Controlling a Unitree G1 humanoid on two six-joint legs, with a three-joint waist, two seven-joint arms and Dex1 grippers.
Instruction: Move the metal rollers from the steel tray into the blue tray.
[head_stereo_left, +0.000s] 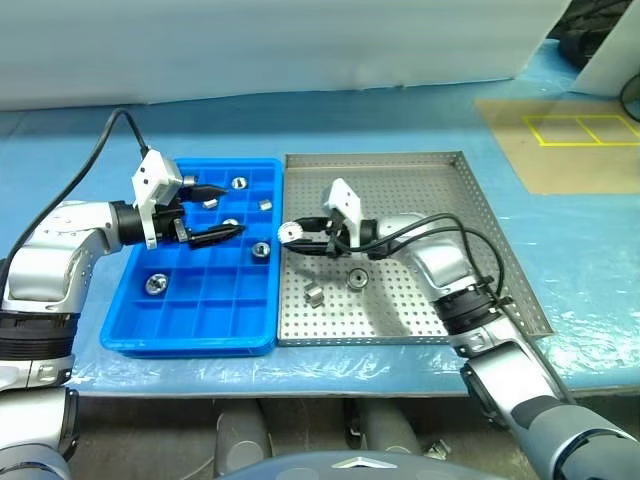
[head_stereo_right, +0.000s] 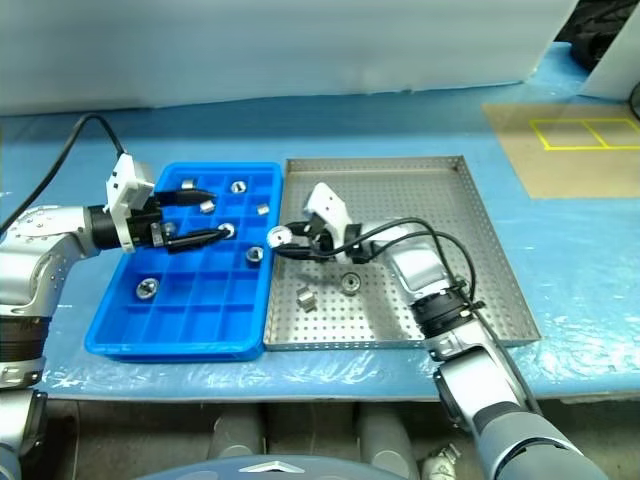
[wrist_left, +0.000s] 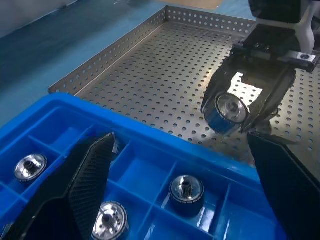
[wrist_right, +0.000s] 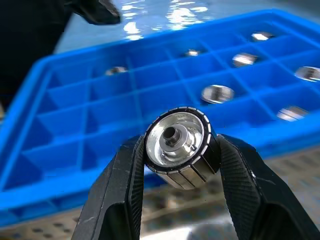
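The blue tray (head_stereo_left: 190, 328) lies on the left with the steel tray (head_stereo_left: 420, 190) butted against its right side. My right gripper (head_stereo_left: 294, 233) is shut on a flanged metal roller (wrist_right: 177, 145), held above the steel tray's left edge, right by the blue tray. Two rollers rest on the perforated floor: a disc (head_stereo_left: 356, 277) and a small cylinder (head_stereo_left: 314, 294). Several rollers sit in blue compartments, among them one (head_stereo_left: 155, 283) near the left and one (head_stereo_left: 261, 250) by the right wall. My left gripper (head_stereo_left: 226, 209) hovers open over the blue tray's far half, holding nothing.
Both trays rest on a pale blue table cover (head_stereo_left: 560, 260). A brown mat with yellow tape squares (head_stereo_left: 580, 135) lies at the back right. A white panel (head_stereo_left: 300, 40) runs along the far side. A black cable (head_stereo_left: 100, 145) loops from my left wrist.
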